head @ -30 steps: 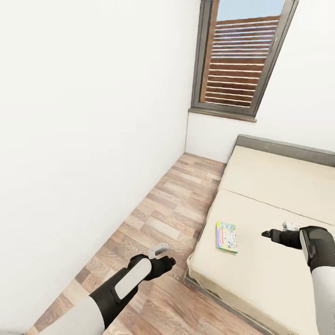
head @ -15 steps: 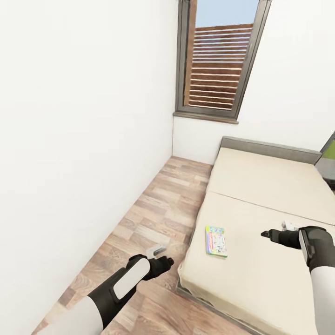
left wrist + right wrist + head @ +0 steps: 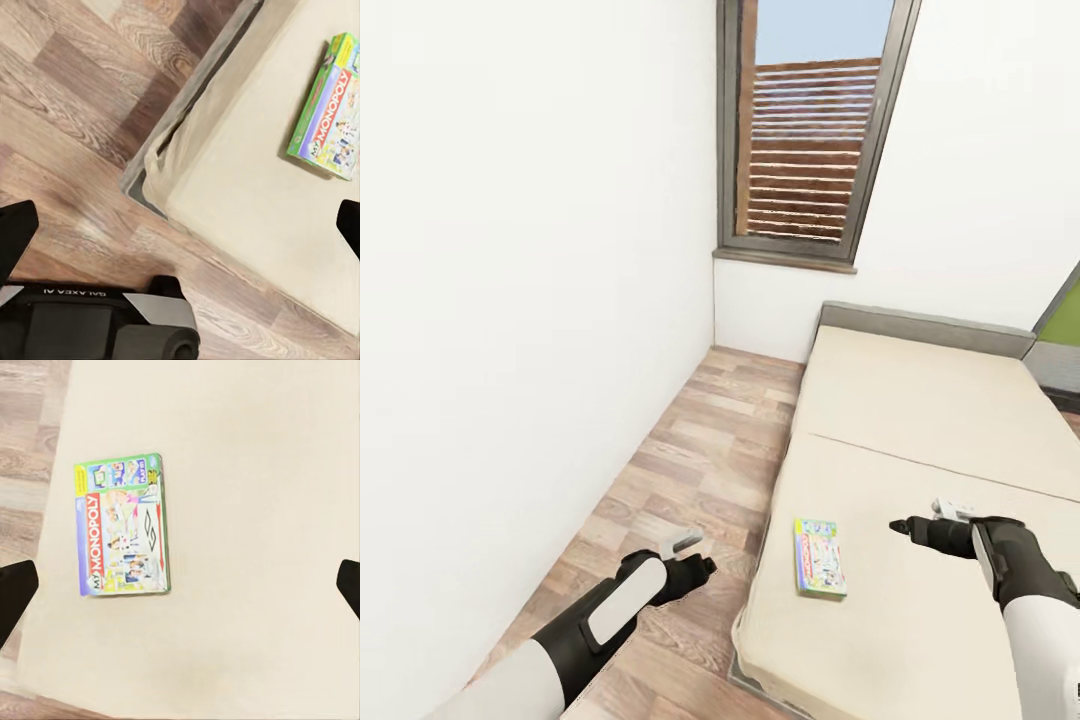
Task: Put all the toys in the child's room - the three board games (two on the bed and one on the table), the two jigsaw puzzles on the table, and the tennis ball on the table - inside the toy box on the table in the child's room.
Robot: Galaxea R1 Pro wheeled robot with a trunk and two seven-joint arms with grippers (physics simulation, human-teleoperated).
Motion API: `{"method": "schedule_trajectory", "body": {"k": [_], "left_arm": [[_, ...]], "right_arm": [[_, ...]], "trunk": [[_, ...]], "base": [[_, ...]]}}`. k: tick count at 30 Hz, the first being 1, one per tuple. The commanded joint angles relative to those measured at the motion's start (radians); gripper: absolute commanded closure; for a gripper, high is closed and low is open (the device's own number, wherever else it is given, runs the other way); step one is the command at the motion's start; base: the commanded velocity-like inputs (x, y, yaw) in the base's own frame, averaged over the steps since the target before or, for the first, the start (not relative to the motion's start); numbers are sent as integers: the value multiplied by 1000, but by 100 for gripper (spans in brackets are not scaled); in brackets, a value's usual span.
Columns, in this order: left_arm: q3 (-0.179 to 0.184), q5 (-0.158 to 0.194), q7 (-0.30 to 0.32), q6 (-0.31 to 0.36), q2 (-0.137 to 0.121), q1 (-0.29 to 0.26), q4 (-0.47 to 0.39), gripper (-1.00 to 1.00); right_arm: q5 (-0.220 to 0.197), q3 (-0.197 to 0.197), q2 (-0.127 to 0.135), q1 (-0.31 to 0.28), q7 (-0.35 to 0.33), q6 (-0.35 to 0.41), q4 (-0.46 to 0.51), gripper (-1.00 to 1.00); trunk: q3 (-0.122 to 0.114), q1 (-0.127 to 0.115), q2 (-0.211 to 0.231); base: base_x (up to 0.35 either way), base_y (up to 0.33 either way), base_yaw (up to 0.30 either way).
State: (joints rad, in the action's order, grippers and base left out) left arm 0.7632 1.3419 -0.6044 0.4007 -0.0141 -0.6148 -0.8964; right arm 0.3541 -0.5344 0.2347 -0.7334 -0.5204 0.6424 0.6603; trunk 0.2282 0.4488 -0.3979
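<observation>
Board game, green-edged "Monopoly" box: lying flat on the cream bed near its floor-side edge. Left gripper: hovering over the wooden floor beside the bed, fingers spread. Right gripper: hanging above the mattress beside the box, fingers spread, holding nothing.
</observation>
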Motion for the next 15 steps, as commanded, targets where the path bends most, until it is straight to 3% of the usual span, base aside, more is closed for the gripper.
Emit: {"method": "schedule_trajectory", "body": {"k": [1, 4, 5, 8, 9, 12, 13, 15], "left_arm": [[4, 7, -7, 0, -5, -1, -1, -100], [-21, 16, -8, 1, -15, 0, 0, -100], [-69, 30, -8, 3, -18, 2, 0, -100], [-154, 47, -11, 10, -19, 16, -8, -100], [-190, 51, -12, 14, -20, 26, -17, -100], [-221, 51, -13, 16, -20, 34, -25, -100], [-237, 29, -10, 19, -20, 37, -28, -100], [-248, 12, -8, 20, -18, 38, -24, -100]], "right_arm": [[12, -4, -6, 1, -12, -16, -12, -100], [12, -3, -18, 7, -20, -58, -45, -100], [11, -3, -21, 6, -24, -68, -53, -100], [13, -2, -23, 2, -29, -62, -60, -100], [14, 2, -23, -5, -31, -22, -62, -100], [15, 7, -22, -26, -33, 46, -65, -100], [17, 9, -24, -55, -32, 105, -67, -100], [17, 12, -25, -72, -34, 139, -68, -100]], "trunk": [[2, 1, -2], [2, 1, -2], [2, 1, -2], [2, 1, -2], [2, 1, -2], [2, 1, -2], [5, 5, -9], [11, 13, -23]], "base": [[337, -34, -9], [217, -18, -5], [109, -9, -2], [71, -6, -2], [36, -3, -16], [23, -2, -58], [9, -1, -129], [5, 0, -145]]}}
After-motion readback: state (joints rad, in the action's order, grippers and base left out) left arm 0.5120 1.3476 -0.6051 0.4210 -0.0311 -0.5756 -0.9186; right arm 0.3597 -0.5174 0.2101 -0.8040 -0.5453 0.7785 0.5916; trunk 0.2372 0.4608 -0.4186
